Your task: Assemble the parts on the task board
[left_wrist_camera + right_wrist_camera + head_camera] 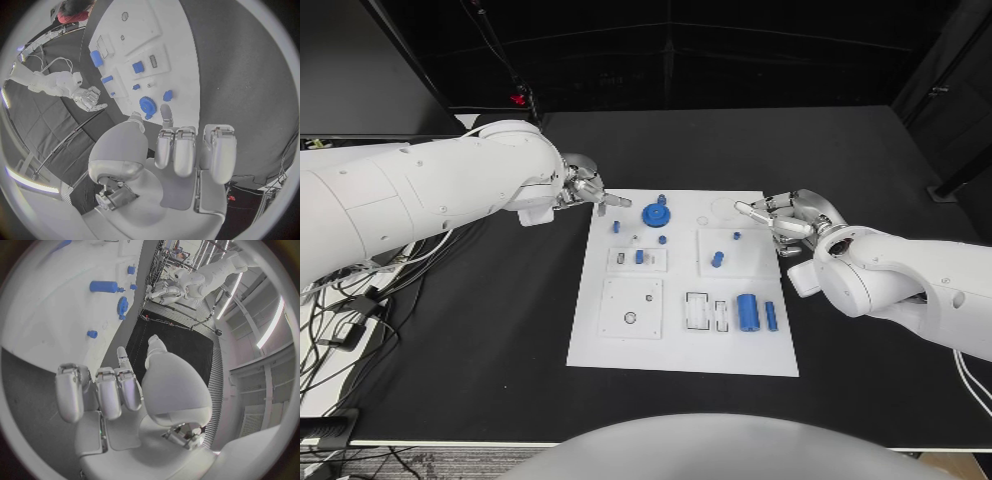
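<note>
Approach stage, no part picked up yet, by the look of it; left hand (581,188) hovers at the far left corner of the task board (678,345), fingers apart, holding nothing; right hand (788,217) sits at the far right edge, likewise empty and spread. Blue gear (655,215) lies on the board just beside the left hand; probable next move: reach and pinch it; small parts (717,259) call for a fine grip.

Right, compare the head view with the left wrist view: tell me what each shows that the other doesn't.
Head view alone: the whole task board, including its near edge, and the right hand at the board's far right corner. Left wrist view alone: the left hand's palm and fingers seen from behind, empty. Both: the blue gear on the board's far end.
</note>
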`<state>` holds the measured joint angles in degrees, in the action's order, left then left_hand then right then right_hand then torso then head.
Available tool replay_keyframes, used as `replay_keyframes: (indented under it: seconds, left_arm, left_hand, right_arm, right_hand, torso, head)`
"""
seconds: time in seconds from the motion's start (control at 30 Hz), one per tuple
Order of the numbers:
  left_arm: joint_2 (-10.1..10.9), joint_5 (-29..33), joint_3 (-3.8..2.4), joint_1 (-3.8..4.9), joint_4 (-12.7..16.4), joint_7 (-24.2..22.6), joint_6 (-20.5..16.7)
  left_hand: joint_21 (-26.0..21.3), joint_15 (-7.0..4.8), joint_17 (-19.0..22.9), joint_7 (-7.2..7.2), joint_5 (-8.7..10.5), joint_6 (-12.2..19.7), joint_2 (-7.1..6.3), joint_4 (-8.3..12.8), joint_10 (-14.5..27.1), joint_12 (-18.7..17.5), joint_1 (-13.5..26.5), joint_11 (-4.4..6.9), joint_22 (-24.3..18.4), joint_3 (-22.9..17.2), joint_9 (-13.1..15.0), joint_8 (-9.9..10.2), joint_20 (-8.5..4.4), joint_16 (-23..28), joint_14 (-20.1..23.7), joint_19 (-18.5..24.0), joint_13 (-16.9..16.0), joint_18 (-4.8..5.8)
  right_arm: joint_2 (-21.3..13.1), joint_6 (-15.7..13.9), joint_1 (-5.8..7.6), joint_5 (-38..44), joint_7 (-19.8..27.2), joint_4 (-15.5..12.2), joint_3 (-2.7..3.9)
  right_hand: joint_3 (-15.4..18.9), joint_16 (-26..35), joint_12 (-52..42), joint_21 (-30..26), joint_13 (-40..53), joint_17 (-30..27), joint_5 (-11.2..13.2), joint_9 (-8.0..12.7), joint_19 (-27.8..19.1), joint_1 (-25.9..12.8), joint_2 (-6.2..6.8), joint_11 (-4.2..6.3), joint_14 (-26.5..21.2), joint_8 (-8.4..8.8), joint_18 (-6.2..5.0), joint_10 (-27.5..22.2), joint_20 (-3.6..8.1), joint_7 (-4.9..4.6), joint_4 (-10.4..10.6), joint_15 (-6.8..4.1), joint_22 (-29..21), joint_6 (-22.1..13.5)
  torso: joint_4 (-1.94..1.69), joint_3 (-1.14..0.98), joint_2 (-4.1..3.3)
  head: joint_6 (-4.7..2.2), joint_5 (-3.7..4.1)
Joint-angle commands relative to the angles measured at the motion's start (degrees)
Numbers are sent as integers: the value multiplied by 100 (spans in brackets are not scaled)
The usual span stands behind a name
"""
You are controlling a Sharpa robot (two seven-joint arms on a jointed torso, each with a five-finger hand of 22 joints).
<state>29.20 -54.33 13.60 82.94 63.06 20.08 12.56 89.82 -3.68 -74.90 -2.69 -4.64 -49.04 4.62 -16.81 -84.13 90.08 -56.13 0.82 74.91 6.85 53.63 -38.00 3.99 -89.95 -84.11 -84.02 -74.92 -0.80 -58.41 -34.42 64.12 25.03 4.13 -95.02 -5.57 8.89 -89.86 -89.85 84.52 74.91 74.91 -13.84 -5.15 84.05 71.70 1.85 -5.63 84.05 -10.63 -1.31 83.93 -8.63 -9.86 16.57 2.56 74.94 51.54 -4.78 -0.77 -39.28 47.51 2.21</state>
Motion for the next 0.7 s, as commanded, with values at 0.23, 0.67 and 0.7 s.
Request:
replay_keyframes:
  seconds: [0.23,0.67,0.7]
  left_arm:
    - [-294,-302,-4,-133,-458,-271,520]
    - [-492,-589,-4,-236,-732,-378,785]
    - [-504,-602,-4,-240,-754,-389,804]
  left_hand:
    - [18,2,-1510,27,64,-16,89,2,-587,-8,32,7,1509,80,-4,7,-60,-5,-589,-598,-1508,80]
    - [18,-4,-1510,28,78,-73,188,5,-587,-8,63,8,1509,155,-60,105,-68,-5,-589,-598,-1508,80]
    - [18,-4,-1510,28,79,-81,202,5,-587,-8,62,8,1509,161,-65,114,-68,-5,-589,-598,-1508,80]
  right_arm:
    - [21,32,6,-7,31,-16,2]
    - [31,33,6,-7,28,-7,2]
    - [31,33,6,-7,28,-7,2]
  right_hand:
    - [22,-14,-15,-24,1509,1509,-23,-10,33,-1,-40,12,595,-18,-62,607,2,4,3,-28,1233,-49]
    - [22,-14,-15,-24,1509,1509,-23,-10,33,-1,-40,12,595,-18,-62,607,2,4,3,-28,1233,-49]
    - [22,-14,-15,-24,1509,1509,-23,-10,33,-1,-40,12,595,-18,-62,607,2,4,3,-28,1233,-49]
  torso:
    - [-10,1,7]
    - [-13,-6,14]
    - [-13,-6,14]
  head:
    - [-13,-20]
    - [5,-22]
    - [5,-22]
